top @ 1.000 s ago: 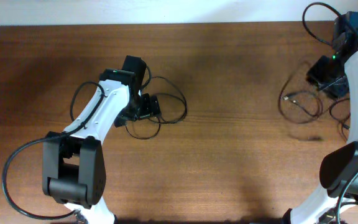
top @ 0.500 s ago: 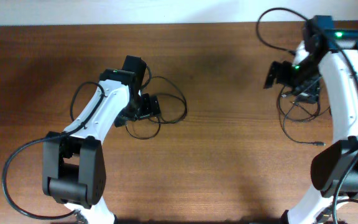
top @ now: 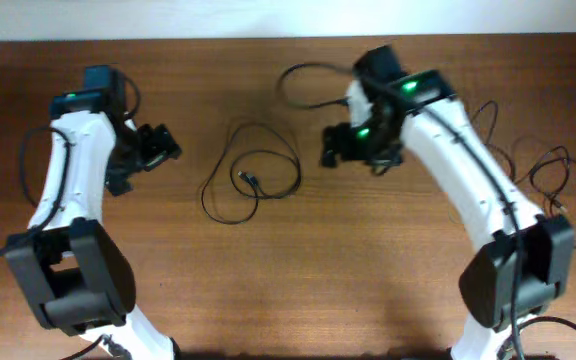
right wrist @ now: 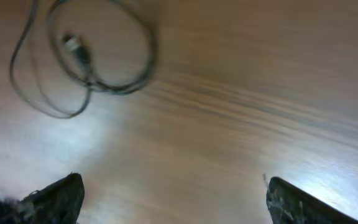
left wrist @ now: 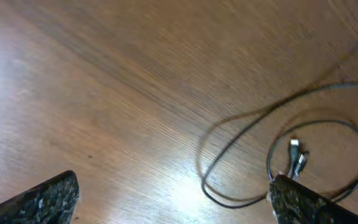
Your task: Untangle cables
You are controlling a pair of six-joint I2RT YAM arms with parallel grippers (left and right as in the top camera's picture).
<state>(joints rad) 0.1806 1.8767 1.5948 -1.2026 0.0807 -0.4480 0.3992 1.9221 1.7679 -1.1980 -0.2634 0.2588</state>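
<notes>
The brown wooden table [top: 298, 270] is the biggest thing; the left arm [top: 66, 185] bends up its left side and the right arm [top: 463, 150] reaches in from the right; the left gripper [top: 156, 150] has its two fingers as wide apart as can be, with only bare wood between them, so it holds nothing; the right gripper [top: 353, 150] is wide open too and also holds nothing; the loose cable [top: 297, 176] lies flat on the table in a few floppy loops, in the middle, between the two grippers and touching neither; its right side is just beside the right gripper, and its left side is near the left gripper but apart from it; the other cables [top: 533, 175] lie by the right edge, close to the right arm; in the left wrist view the small shiny plug ends [left wrist: 296, 158] sit inside a loop, just above the right-hand finger [left wrist: 303, 202].
</notes>
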